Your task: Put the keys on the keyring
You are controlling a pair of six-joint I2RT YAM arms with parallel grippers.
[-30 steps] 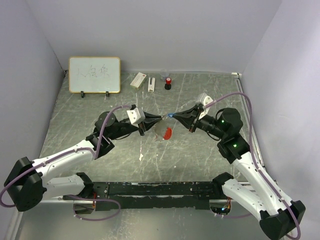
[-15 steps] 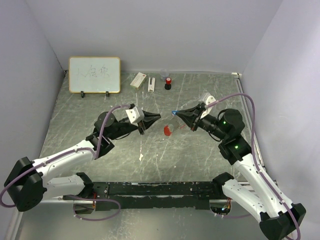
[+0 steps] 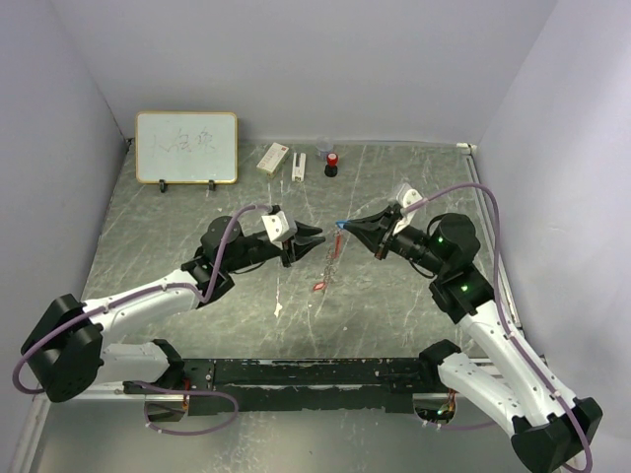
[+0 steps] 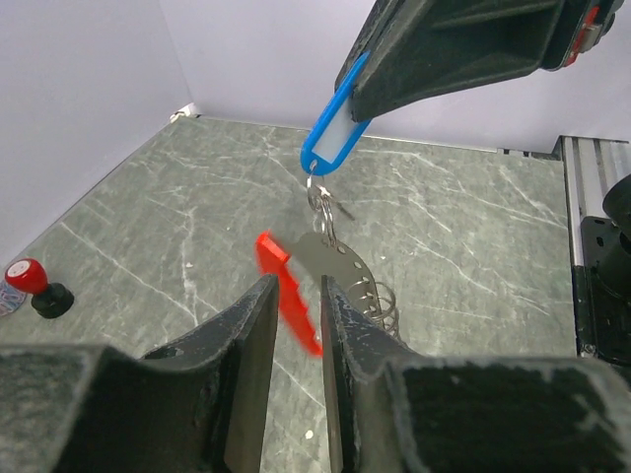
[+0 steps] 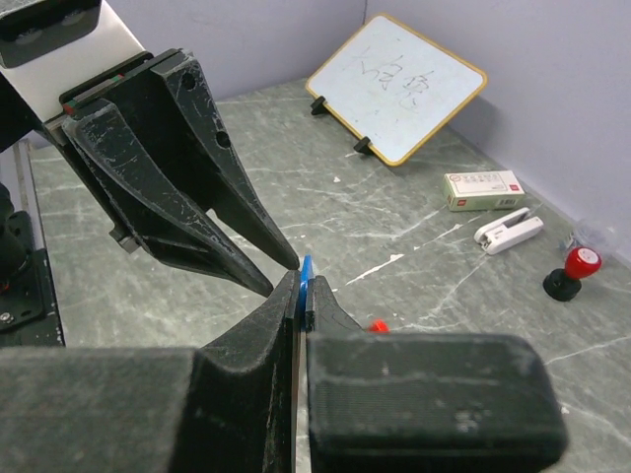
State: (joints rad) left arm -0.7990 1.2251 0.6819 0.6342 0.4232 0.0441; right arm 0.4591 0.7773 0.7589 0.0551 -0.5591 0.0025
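The blue key (image 4: pixel 335 133) tag is clamped in the closed right gripper (image 3: pixel 342 226) above the table (image 3: pixel 414 305), with its long axis pointing down. The keyring (image 4: pixel 321 204) is hung beneath it, red strap (image 4: pixel 273 254) lowest. The left gripper (image 4: pixel 296 286) is held slightly parted and empty beside it.
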